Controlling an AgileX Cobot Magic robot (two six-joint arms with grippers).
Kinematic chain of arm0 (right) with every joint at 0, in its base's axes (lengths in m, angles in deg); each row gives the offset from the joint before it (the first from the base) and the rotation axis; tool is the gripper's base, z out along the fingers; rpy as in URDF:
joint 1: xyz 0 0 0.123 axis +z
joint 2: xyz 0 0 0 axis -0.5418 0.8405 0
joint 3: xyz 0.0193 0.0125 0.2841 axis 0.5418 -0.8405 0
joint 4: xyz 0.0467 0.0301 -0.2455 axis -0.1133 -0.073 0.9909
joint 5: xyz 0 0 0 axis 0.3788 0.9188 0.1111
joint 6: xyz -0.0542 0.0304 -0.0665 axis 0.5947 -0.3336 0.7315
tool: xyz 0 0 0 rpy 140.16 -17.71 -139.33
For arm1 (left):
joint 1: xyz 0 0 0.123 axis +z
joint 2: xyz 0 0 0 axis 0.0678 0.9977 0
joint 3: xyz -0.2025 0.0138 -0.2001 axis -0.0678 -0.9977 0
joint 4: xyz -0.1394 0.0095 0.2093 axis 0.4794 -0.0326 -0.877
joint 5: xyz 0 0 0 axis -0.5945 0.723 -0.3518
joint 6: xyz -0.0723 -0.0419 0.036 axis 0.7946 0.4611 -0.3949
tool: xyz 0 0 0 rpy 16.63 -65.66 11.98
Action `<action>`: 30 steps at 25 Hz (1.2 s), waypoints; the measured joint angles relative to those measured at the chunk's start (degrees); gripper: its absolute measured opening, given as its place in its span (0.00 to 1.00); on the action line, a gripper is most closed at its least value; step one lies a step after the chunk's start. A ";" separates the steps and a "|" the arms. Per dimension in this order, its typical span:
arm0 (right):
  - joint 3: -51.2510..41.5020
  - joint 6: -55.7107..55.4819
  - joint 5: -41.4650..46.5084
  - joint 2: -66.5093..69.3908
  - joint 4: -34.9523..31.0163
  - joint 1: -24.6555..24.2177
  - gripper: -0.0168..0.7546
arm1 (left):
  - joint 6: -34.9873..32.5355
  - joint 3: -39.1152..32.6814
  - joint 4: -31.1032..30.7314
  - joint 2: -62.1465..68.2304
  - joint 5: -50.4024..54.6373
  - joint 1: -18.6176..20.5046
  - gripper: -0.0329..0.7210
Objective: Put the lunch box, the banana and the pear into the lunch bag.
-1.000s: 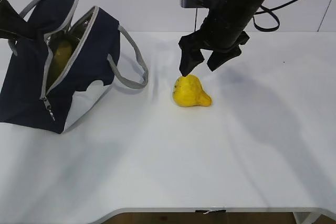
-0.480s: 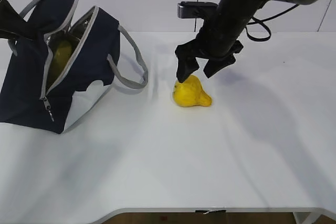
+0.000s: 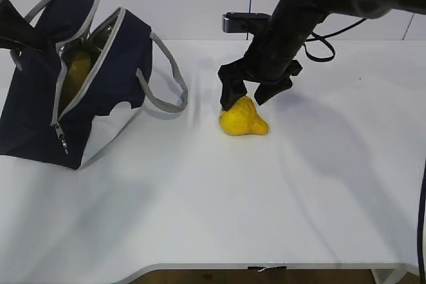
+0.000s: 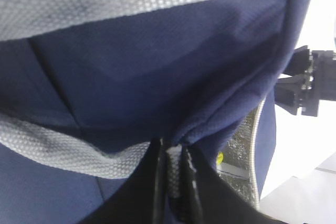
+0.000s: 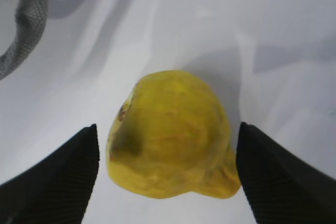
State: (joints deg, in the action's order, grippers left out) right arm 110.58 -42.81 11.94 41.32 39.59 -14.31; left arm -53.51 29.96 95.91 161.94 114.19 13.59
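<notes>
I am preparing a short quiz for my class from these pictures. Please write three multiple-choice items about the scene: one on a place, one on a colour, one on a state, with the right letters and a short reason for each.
1. Where is the pear?
A. inside the lunch bag
B. on the white table, right of the lunch bag
C. lifted in the air

2. What colour are the handles of the lunch bag?
A. grey
B. red
C. black

3. How is the right claw?
A. shut on the pear
B. shut and empty
C. open, one finger on each side of the pear

Answers:
1 B: the pear lies on the table, apart from the bag.
2 A: the webbing loops are grey against the navy fabric.
3 C: the right wrist view shows both fingers spread wide, with gaps to the pear.
</notes>
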 joint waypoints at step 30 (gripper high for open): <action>0.54 -0.33 -0.78 2.62 -1.63 0.00 0.72 | 0.00 0.00 0.00 0.00 0.00 0.00 0.07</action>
State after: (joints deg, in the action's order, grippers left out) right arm 111.12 -43.14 11.16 43.94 37.97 -14.31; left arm -53.51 29.96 95.91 161.94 114.19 13.59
